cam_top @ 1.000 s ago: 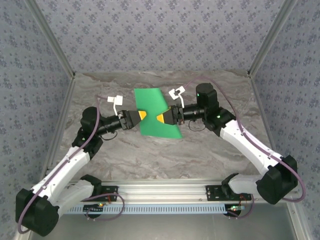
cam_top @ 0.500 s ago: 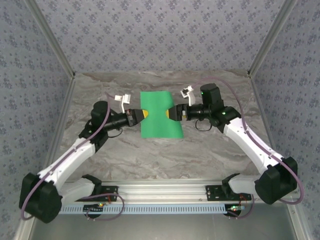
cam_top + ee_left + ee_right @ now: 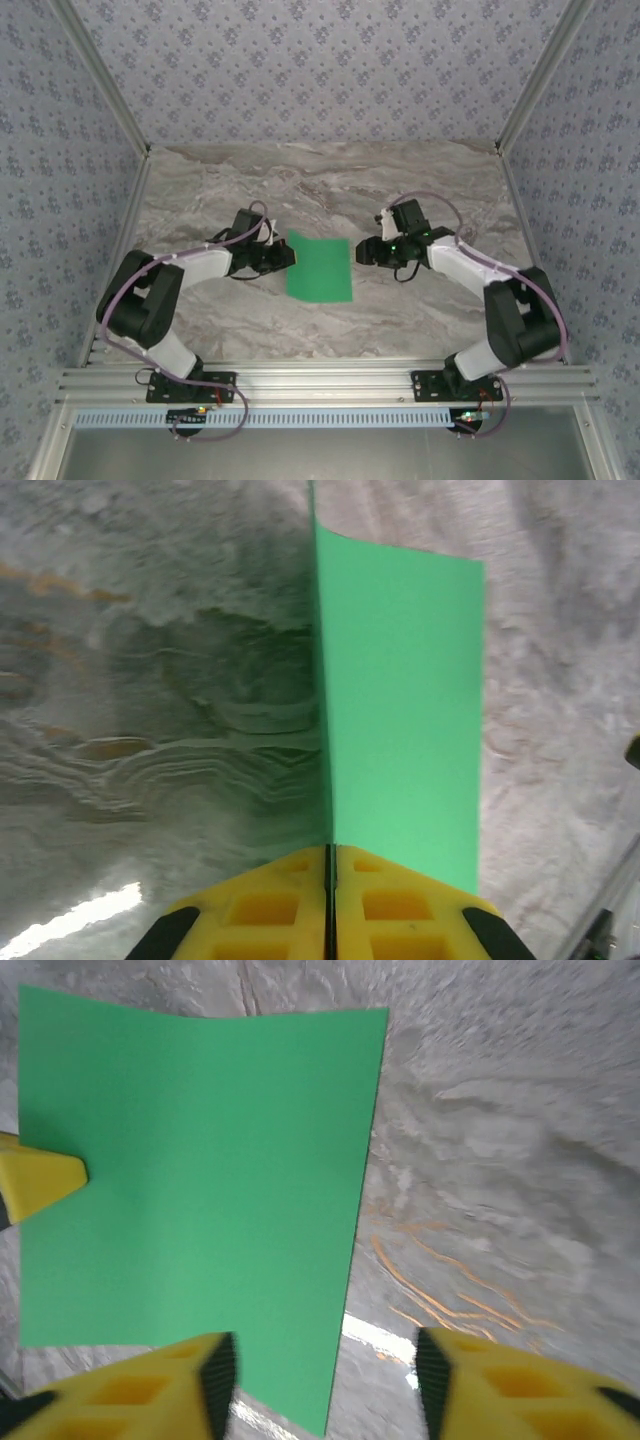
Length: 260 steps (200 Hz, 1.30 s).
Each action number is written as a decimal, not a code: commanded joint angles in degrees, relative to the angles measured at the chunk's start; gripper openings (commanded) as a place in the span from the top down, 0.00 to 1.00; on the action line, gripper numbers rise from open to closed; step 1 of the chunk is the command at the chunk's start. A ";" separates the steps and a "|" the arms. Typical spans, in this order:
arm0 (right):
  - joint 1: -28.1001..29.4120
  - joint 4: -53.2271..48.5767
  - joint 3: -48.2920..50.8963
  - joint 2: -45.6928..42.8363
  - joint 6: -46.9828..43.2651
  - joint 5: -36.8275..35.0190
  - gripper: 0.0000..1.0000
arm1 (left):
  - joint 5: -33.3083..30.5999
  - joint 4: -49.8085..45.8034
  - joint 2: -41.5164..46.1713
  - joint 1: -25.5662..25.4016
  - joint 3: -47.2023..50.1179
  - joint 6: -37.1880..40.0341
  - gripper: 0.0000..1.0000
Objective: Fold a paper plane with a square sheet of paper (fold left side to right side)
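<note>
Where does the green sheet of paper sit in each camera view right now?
Top external: green sheet lies at the middle of the table.
Left wrist: green sheet rises from the shut left tool at bottom centre toward the upper right.
Right wrist: green sheet covers the upper left, above the open right tool.
Shared landmark: the left tool's yellow fingertips clamped on the sheet's left edge.

The sheet of paper (image 3: pixel 320 268) lies mid-table (image 3: pixel 420 180) between my arms: my left gripper (image 3: pixel 289 257) pinches its left edge, my right gripper (image 3: pixel 362 252) sits just beside its right edge (jaws apart).
</note>
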<state>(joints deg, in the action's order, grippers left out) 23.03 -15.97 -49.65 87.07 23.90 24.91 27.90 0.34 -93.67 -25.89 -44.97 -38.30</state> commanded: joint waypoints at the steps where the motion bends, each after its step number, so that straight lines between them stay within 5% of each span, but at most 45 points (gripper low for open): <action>1: 2.28 6.60 -1.50 4.92 2.09 3.13 0.59 | -2.67 -1.52 -0.41 0.23 -2.66 1.96 0.92; 26: 4.28 7.37 -4.64 11.64 2.33 4.43 0.69 | -2.42 -3.30 -0.14 0.23 -3.11 2.18 0.91; 61: 5.58 2.71 -7.74 17.65 2.55 0.09 0.70 | -0.47 -3.46 1.67 -0.01 -3.28 1.25 0.84; 100: 6.19 -0.29 -7.12 19.90 1.52 -2.81 0.71 | 5.61 0.67 2.66 -1.85 -5.01 -2.42 0.51; 145: 5.76 3.08 -4.88 18.41 1.79 -0.90 0.70 | 8.57 8.32 0.16 -5.41 -7.57 -7.98 0.37; 199: 2.02 9.60 -1.53 9.21 4.23 4.27 0.59 | 7.20 8.45 -6.02 -7.69 -10.64 -8.02 0.40; 236: -0.29 21.17 2.69 4.13 12.43 10.82 0.41 | 6.16 8.54 -7.66 -8.36 -11.10 -8.02 0.57; 260: 0.21 25.09 2.41 5.26 16.46 14.32 0.38 | 5.58 8.54 -8.15 -8.55 -11.11 -8.22 0.65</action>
<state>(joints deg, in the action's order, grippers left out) 22.68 2.31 -47.62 91.98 34.39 33.85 34.02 7.77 -100.95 -33.67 -54.50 -46.54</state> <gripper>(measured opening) 0.618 0.379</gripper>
